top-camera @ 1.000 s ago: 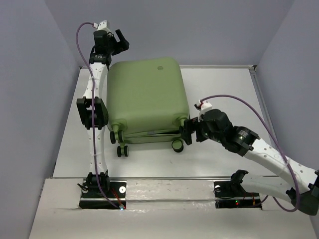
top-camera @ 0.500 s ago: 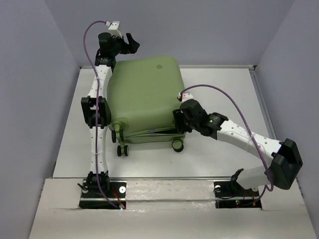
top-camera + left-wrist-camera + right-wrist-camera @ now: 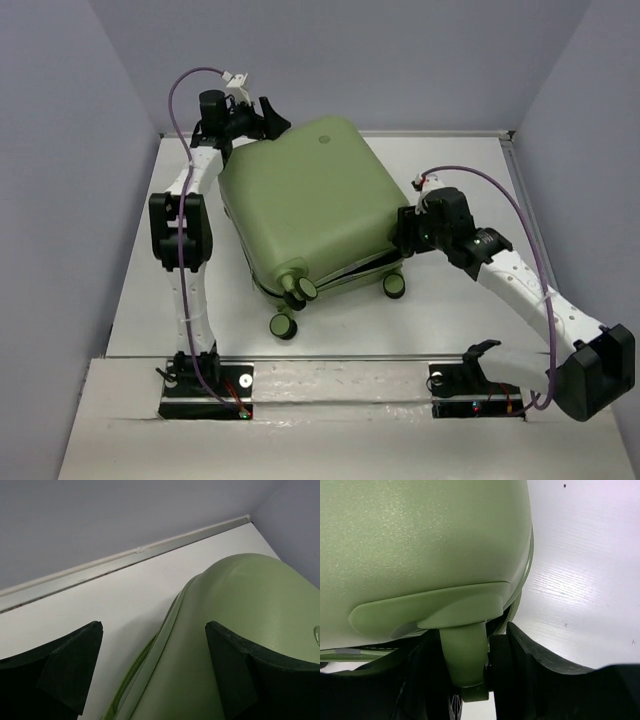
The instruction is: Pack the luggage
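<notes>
The luggage [image 3: 305, 205] is a light-green hard-shell suitcase lying flat and skewed on the white table, lid down, with a thin dark gap along its near seam. Its caster wheels [image 3: 290, 290] point toward the near edge. My left gripper [image 3: 268, 118] is open at the far left corner; in the left wrist view [image 3: 152, 675] the shell [image 3: 240, 610] sits between the spread fingers. My right gripper [image 3: 405, 235] is at the near right corner. In the right wrist view [image 3: 470, 680] its fingers are closed on a green caster fork [image 3: 465, 655].
A raised rail [image 3: 430, 133] runs along the table's far edge and another along the right edge [image 3: 525, 215]. Grey walls stand on the left, right and back. A free caster [image 3: 393, 285] sits just below my right gripper.
The luggage's near end has swung to the right, turning the case. My right gripper moved right with that corner. My left gripper shifted slightly right at the far corner.
</notes>
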